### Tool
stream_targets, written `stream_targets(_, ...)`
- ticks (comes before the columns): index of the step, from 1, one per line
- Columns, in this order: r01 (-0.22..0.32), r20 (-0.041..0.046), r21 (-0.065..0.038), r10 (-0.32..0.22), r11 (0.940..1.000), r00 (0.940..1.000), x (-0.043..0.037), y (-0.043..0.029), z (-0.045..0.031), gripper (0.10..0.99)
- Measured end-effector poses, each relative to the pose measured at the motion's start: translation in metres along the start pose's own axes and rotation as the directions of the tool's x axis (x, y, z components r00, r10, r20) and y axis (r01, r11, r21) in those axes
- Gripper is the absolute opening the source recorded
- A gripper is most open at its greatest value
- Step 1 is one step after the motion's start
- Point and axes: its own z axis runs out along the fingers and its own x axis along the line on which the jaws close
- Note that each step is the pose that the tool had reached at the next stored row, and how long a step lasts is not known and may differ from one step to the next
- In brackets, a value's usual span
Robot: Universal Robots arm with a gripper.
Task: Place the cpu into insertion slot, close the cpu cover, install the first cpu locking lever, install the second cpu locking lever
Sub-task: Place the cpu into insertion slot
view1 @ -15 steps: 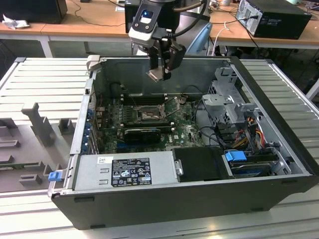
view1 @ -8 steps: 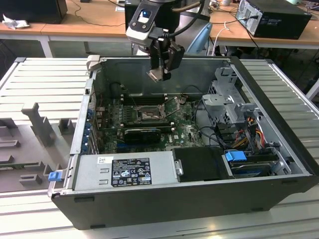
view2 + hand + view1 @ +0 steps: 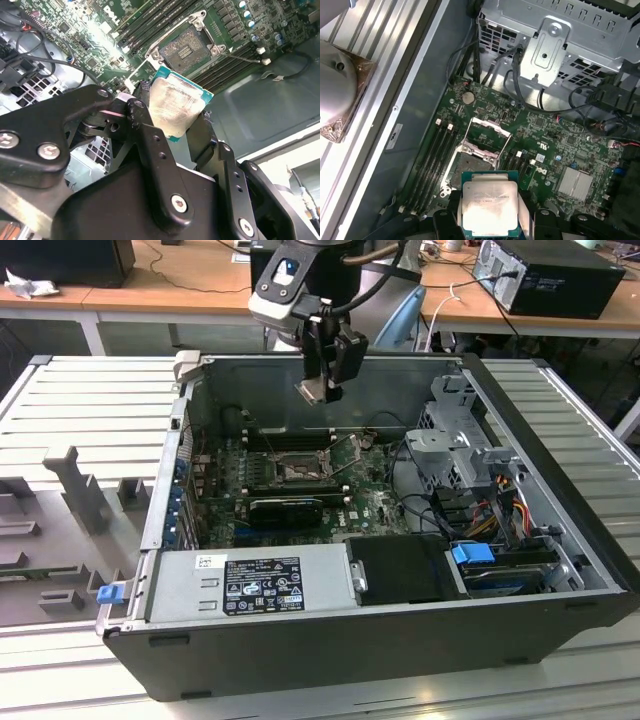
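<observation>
The gripper (image 3: 173, 112) is clamped on the cpu (image 3: 176, 97) by two opposite edges. Its black fingers (image 3: 201, 134) leave the pale metal face and green rim bare, a hold that seems meant to keep the chip level and its underside free to seat. The chip hangs in the air inside the open computer case (image 3: 400, 650), above the motherboard (image 3: 370, 505) and well apart from it, touching nothing but the fingers.

Beyond the chip in the first wrist view lies the insertion slot (image 3: 468, 169), its dark pin field uncovered. The cpu cover (image 3: 489, 134) stands raised on the side of the slot away from the chip, so the way down looks open.

Sideways the room is tighter: long black memory slots (image 3: 432, 155) run just beside the socket on both flanks, and the socket's own frame leaves little slack for a square chip. Farther off, loose cables (image 3: 514, 85) and the drive cage (image 3: 555, 45) keep to the board's edge, well apart from the slot.
</observation>
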Motion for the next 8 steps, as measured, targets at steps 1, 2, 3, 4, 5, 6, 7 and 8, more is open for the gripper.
stream_targets(1,-0.005,0.0004,0.0,0.005,1.0,1.0,0.0,0.0,0.0,0.533)
stream_targets(2,-0.012,0.001,0.0,0.012,0.9999,0.9999,0.0,0.0,0.0001,0.533)
stream_targets(3,-0.017,0.0014,0.0,0.017,0.9999,0.9999,0.0,0.0,0.0001,0.533)
stream_targets(4,-0.021,0.0018,0.0,0.021,0.9998,0.9998,0.0,0.0,0.0001,0.533)
stream_targets(5,-0.03,0.0025,-0.001,0.03,0.9995,0.9995,0.0,0.0,0.0001,0.533)
stream_targets(6,-0.043,0.0036,-0.001,0.043,0.9991,0.9991,0.0,0.0,0.0002,0.533)
stream_targets(7,-0.055,0.0046,-0.001,0.055,0.9985,0.9985,0.0,0.0,0.0003,0.533)
stream_targets(8,-0.067,0.0056,-0.002,0.067,0.9977,0.9977,0.0,0.0,0.0004,0.533)
